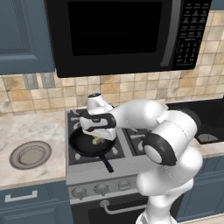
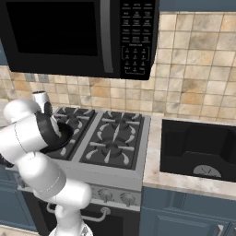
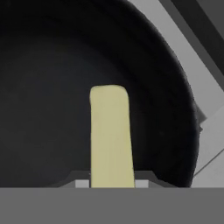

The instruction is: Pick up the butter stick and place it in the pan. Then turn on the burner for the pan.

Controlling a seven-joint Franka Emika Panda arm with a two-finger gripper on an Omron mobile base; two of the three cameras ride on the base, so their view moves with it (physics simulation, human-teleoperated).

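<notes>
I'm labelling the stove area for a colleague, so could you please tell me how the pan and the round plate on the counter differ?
The pan is black, while the plate is grey.

The pan sits on the stove's front-left grate; the plate lies on the counter left of the stove.

The pan has a straight handle pointing toward the front; the plate has none.

The butter stick is over the pan, gripped by the gripper.

Both are round and shallow.

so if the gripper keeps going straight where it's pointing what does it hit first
Probably the floor of the pan. The gripper, shut on the butter stick, points into it, so the stick's free end would touch first. How far off is unclear.
</notes>
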